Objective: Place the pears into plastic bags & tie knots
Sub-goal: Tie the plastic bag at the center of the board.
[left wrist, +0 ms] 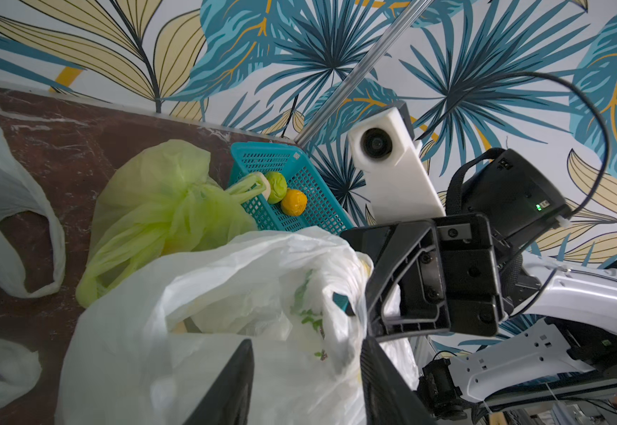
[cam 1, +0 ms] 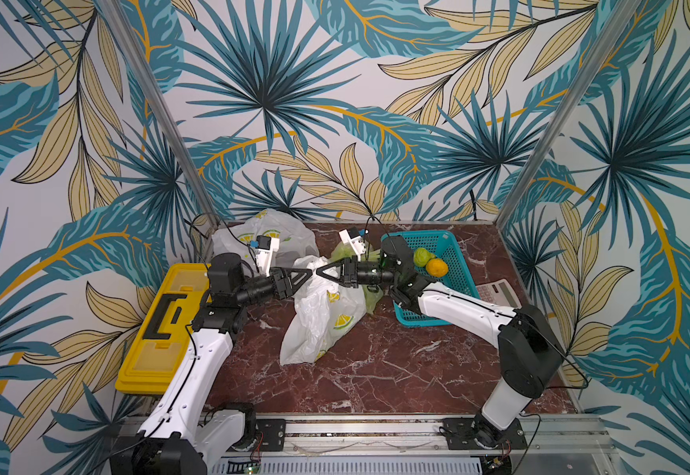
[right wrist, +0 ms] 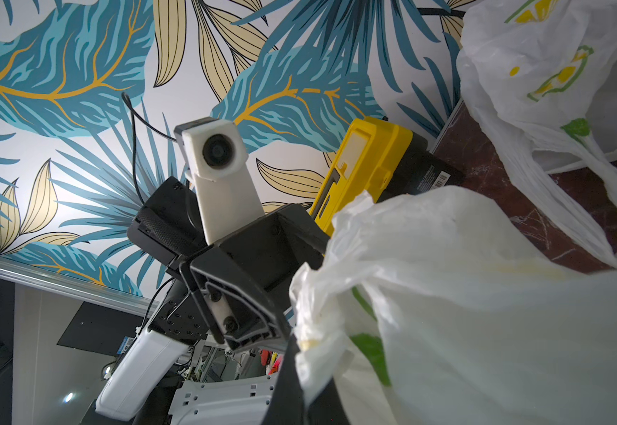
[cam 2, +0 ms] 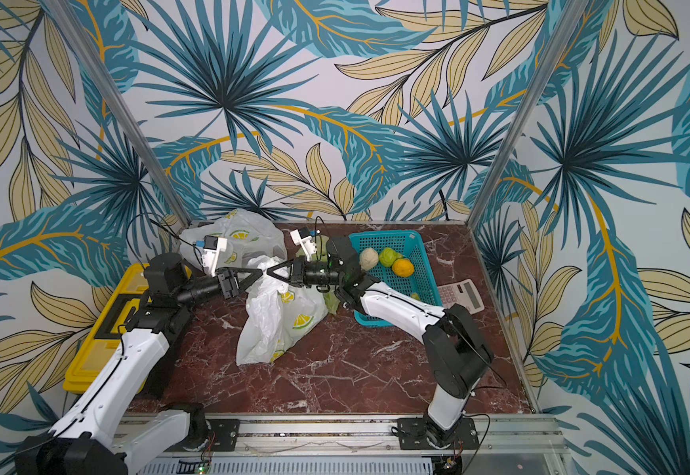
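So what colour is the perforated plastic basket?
The perforated plastic basket is teal; clearest in a top view.

Soft, even light falls from overhead, so the arms [cam 1: 195,370] throw only faint, blurry shadows on the dark marble table [cam 1: 355,382]. The white bag [cam 1: 314,325] in the middle is the brightest thing here, its folds nearly washed out. In both top views the metal posts [cam 2: 512,135] lean outward toward the edges. From the right wrist, that bag goes soft up close, and a pale glow sits on the wallpaper [right wrist: 75,191].
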Motion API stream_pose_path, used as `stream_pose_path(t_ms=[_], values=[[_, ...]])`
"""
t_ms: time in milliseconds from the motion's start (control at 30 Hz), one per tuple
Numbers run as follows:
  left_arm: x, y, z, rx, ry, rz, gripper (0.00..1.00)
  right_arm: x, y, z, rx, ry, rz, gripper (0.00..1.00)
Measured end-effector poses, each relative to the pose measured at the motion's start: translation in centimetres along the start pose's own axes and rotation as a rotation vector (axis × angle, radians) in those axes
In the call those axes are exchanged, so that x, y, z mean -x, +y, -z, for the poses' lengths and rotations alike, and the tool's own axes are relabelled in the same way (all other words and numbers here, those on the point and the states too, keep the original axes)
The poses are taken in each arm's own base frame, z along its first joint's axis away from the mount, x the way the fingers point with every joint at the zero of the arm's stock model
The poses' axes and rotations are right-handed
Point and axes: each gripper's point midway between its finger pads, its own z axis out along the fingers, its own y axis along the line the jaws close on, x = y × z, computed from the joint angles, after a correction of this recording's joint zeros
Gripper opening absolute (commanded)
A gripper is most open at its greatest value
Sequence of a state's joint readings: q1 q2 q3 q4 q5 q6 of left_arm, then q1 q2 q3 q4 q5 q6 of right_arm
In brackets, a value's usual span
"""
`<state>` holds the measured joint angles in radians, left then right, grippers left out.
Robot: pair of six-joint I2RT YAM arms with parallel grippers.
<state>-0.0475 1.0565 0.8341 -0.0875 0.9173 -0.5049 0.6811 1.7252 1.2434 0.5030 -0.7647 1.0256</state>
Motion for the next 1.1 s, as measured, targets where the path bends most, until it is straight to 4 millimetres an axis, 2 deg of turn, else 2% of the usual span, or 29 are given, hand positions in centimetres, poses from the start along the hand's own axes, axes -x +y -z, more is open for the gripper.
stream_pose_path(t_ms=[100,233,333,433,567,633,733,867,1100], values=[[0.1,0.0,-0.5,-0.010,0.016,0.007,0.35,0.1,-0.2,0.0,-0.003,-0.002,-0.001,0.05],[0.7,-0.3,-0.9,-0.024,0.020,0.002,0.12,0.1,-0.7,0.0,-0.010,-0.001,-0.008,0.05],[0.8,-0.4,-0.9,-0.026,0.020,-0.002,0.00,0.0,-0.8,-0.1,-0.010,0.000,-0.009,0.06],[0.8,-0.4,-0.9,-0.025,0.020,0.000,0.00,0.1,-0.8,-0.1,-0.010,0.000,-0.007,0.16],[1.0,0.0,-0.8,-0.011,0.010,0.005,0.00,0.0,-1.0,0.3,-0.030,0.002,-0.002,0.40],[1.2,0.3,-0.7,0.002,0.002,0.014,0.00,-0.1,-1.2,1.1,-0.052,-0.004,0.001,0.47],[1.4,0.9,-0.7,0.023,-0.006,0.034,0.00,-0.6,-1.6,3.2,-0.105,-0.014,-0.004,0.47],[1.5,1.3,-0.7,0.044,-0.017,0.049,0.00,-1.6,-2.0,4.9,-0.169,-0.009,-0.011,0.40],[1.5,1.6,-0.7,0.057,-0.023,0.065,0.00,-3.3,-2.1,4.4,-0.213,0.030,-0.029,0.42]])
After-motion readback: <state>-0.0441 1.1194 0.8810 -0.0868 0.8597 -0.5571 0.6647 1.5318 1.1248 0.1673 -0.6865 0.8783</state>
